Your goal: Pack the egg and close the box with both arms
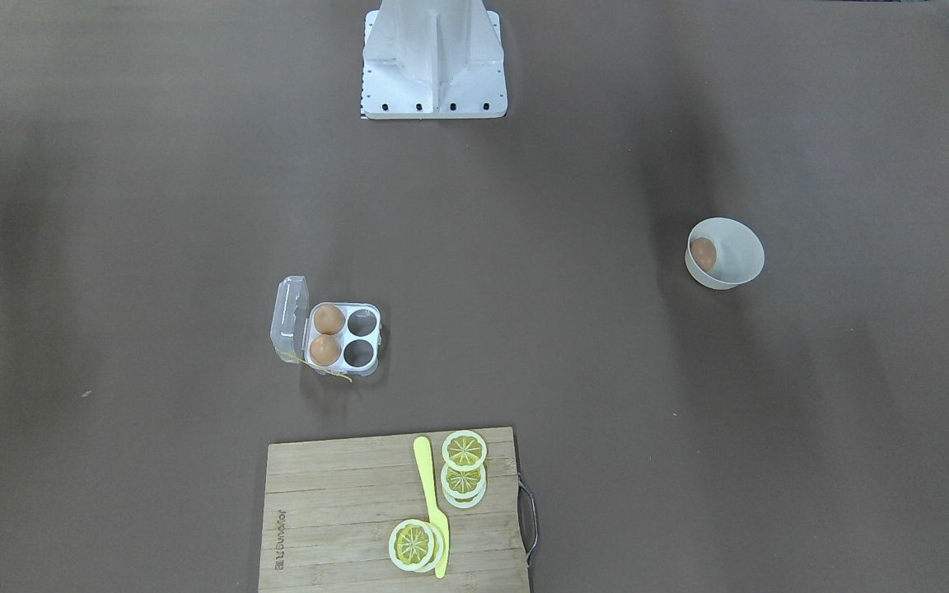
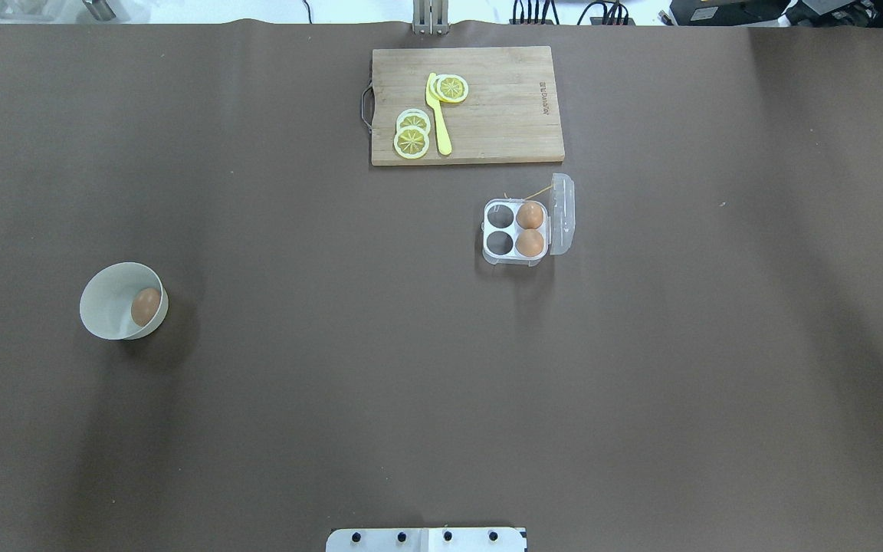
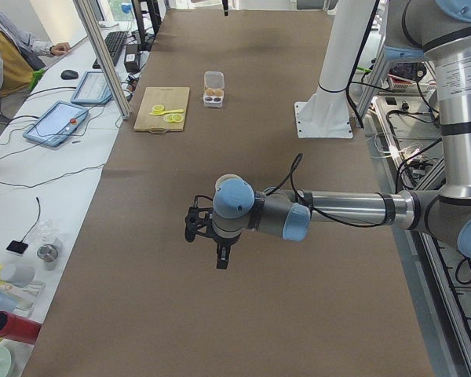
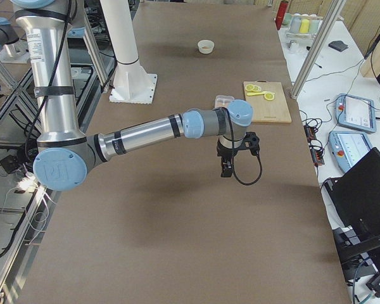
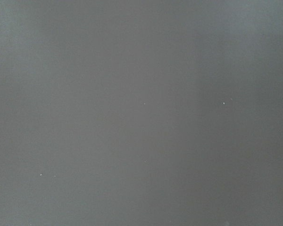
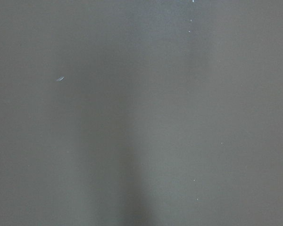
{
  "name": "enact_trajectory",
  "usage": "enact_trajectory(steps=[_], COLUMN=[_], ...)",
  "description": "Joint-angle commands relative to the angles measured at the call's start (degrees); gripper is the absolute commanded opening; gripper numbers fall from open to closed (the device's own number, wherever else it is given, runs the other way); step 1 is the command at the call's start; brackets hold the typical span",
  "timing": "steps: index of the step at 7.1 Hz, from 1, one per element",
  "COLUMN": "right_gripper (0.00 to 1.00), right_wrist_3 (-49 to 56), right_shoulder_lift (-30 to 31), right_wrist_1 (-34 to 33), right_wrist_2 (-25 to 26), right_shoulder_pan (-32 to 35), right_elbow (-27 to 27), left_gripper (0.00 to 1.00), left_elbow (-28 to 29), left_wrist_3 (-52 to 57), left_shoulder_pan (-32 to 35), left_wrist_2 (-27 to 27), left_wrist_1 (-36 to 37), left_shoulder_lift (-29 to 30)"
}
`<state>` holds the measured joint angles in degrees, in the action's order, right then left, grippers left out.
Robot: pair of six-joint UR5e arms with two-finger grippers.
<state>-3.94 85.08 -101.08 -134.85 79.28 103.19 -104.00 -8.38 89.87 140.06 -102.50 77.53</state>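
Note:
One egg lies in the round white bowl; it also shows in the overhead view. The box stands open with its lid raised. Two eggs fill the two cells on the lid side, and the other two cells are empty. My left gripper hangs above the table, seen only in the exterior left view. My right gripper hangs above the table near the box, seen in the exterior right view and at the top edge of the exterior left view. Both are open.
A wooden cutting board with lemon slices and a yellow knife lies just beyond the box. The white fixed base stands at the robot's side of the table. Both wrist views show only brown tabletop.

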Motion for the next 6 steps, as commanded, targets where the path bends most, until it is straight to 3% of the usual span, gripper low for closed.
enact_trajectory(steps=[1, 3, 4, 6], right_gripper=[1.00, 1.00, 1.00, 1.00], right_wrist_3=[0.0, 0.1, 0.0, 0.0], right_shoulder_lift=[-0.1, -0.6, -0.2, 0.0], right_wrist_1=[0.1, 0.7, 3.6, 4.1], right_wrist_2=[-0.1, 0.2, 0.4, 0.4], right_shoulder_pan=[-0.5, -2.4, -2.7, -3.0], right_elbow=[0.3, 0.3, 0.2, 0.2], left_gripper=[0.98, 0.97, 0.97, 0.86], left_elbow=[-1.8, -6.0, -8.4, -8.5], left_wrist_3=[-5.6, -18.8, -22.7, -28.6], left_shoulder_pan=[-1.9, -10.0, -14.6, -21.6], left_wrist_2=[-0.1, -2.1, -5.9, -6.6], left_wrist_1=[-0.3, -1.1, -1.0, -1.2], left_shoulder_lift=[1.1, 3.3, 3.5, 7.1])
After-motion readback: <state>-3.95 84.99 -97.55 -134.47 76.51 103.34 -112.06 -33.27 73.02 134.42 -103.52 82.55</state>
